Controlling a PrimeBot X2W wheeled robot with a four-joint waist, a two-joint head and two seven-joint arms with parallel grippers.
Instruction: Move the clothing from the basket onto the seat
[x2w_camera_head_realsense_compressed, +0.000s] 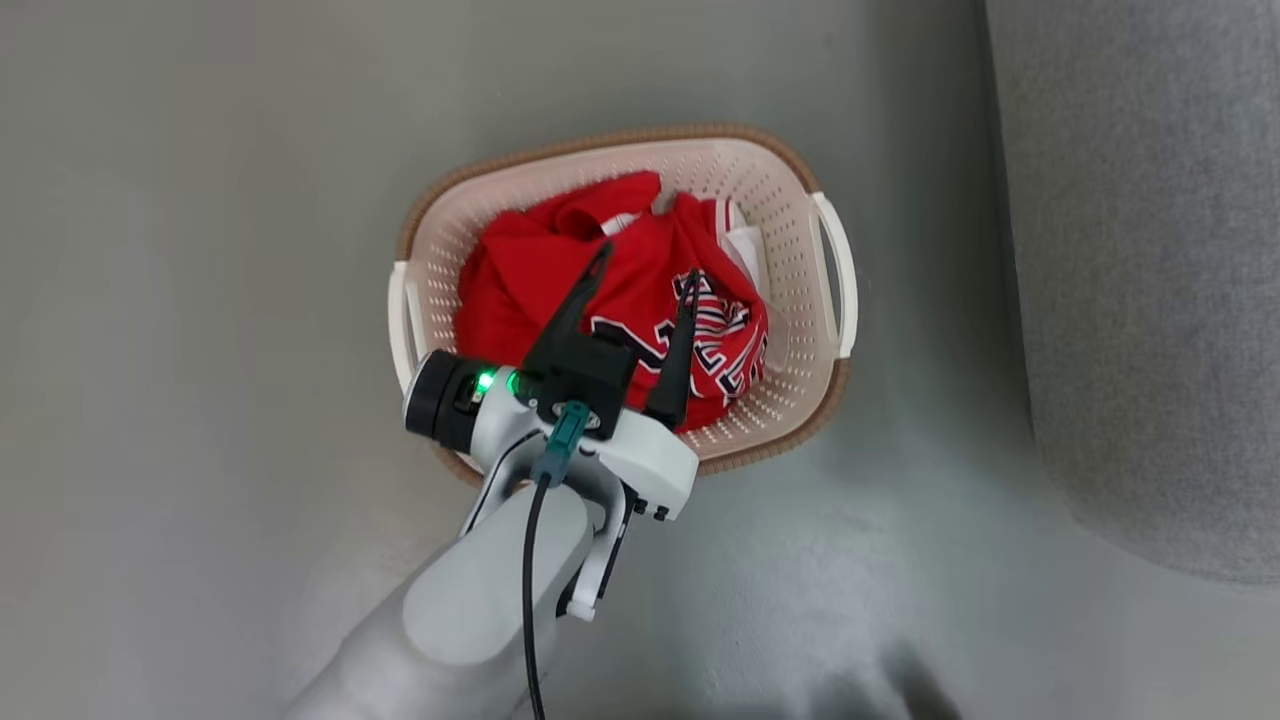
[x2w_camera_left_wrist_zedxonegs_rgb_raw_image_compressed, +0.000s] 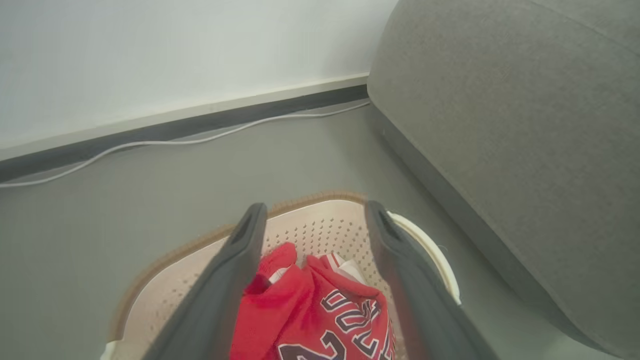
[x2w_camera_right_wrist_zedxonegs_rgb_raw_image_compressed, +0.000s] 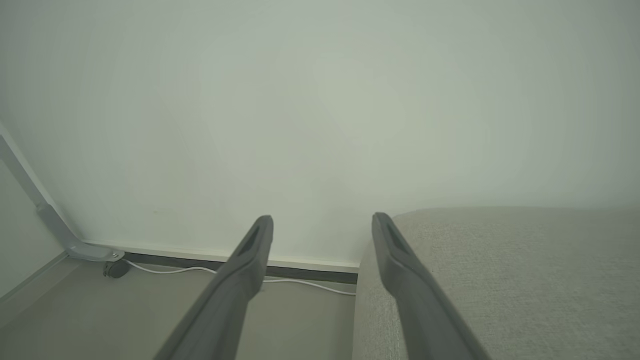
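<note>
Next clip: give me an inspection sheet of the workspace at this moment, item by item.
Surface: grey floor; the basket stands on it.
Job's things: red clothing bunched inside the cream basket; grey seat to the basket's right, no clothing seen on it.
Clutter: nothing seen.
Tools: left tool open over the clothing, nothing gripped; right tool open, empty, pointing at the wall beside the seat.
Cables: white cable on the floor along the skirting; black cable along the left forearm.
Surroundings: plain pale wall.
</note>
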